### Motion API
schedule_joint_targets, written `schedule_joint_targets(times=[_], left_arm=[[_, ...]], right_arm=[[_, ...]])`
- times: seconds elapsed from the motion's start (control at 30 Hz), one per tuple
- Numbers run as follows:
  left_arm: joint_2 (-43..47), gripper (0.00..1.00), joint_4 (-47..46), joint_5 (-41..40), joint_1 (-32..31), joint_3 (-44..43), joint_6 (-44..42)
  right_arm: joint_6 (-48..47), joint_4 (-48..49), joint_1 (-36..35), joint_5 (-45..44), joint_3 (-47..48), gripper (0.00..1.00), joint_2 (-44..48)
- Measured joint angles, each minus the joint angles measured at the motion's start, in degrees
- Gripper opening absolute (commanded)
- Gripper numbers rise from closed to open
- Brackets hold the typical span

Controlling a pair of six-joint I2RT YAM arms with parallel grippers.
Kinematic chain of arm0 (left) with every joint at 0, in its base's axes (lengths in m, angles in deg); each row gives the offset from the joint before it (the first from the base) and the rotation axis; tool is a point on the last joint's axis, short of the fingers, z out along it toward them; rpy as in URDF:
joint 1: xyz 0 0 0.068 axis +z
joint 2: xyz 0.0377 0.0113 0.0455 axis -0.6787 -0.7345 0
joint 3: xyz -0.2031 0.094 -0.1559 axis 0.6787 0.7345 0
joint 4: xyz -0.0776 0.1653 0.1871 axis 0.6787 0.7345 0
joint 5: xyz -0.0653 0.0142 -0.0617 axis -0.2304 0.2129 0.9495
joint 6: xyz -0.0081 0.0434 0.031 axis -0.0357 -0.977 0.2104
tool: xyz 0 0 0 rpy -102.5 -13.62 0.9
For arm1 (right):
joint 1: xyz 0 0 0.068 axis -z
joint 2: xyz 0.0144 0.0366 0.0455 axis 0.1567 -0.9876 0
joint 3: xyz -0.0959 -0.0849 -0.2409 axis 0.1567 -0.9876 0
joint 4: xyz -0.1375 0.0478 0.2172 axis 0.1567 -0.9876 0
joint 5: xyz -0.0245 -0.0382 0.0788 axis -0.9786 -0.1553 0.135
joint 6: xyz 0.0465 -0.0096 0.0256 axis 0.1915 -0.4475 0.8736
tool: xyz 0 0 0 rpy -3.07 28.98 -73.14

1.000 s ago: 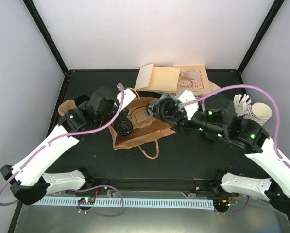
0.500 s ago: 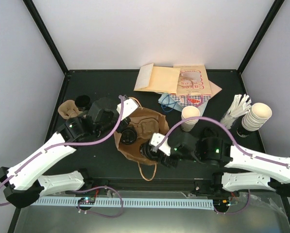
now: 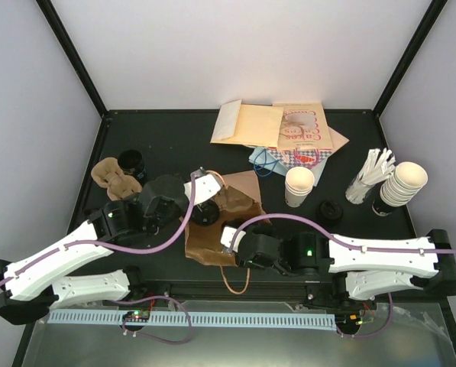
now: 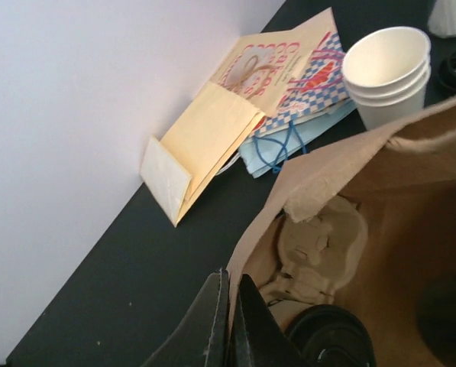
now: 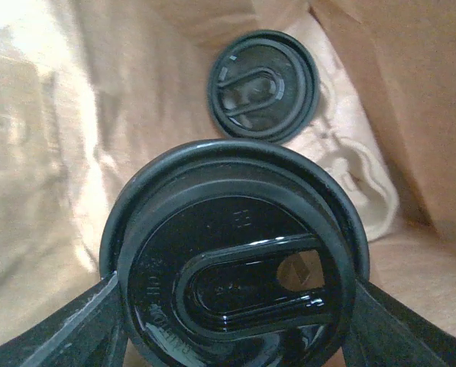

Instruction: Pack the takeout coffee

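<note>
Black-lidded coffee (image 5: 235,260) fills the lower half of the right wrist frame, clasped at its sides by the right jaws, spread wide around it, inside the brown bag (image 3: 203,246) at lower centre of the overhead frame. Just beyond, a second lidded cup (image 5: 263,84) sits in a pulp tray (image 5: 350,176). The left jaws, pressed together, pinch the bag's rim. Seemingly nearly done: coffee needs seating and releasing. Spare cups (image 3: 299,186) stand farther back.
</note>
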State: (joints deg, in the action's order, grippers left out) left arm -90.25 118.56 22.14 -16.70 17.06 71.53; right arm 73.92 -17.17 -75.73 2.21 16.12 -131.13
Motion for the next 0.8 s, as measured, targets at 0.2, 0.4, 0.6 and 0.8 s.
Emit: schedule_joint_targets(times=[0.2,0.4,0.6,0.8], left_arm=[[-0.5,0.04,1.7,2.2,-2.7,-0.3,0.9],[-3.1,0.04,2.9,3.6,-3.5,-1.2,4.0],[-2.9,0.04,3.0,4.8,-4.6,-1.2,5.6],[-2.9,0.12,3.3,5.9,-4.8,-1.7,7.0]], right_arm=[[-1.3,0.8,0.0,-11.1,-0.6,0.57,-1.5],[-2.1,4.3,0.0,-16.8,-2.1,0.56,-1.5],[0.0,7.0,0.3,-20.0,-5.6,0.55,-1.4],[3.1,7.8,0.4,-19.5,-6.8,0.55,-1.4]])
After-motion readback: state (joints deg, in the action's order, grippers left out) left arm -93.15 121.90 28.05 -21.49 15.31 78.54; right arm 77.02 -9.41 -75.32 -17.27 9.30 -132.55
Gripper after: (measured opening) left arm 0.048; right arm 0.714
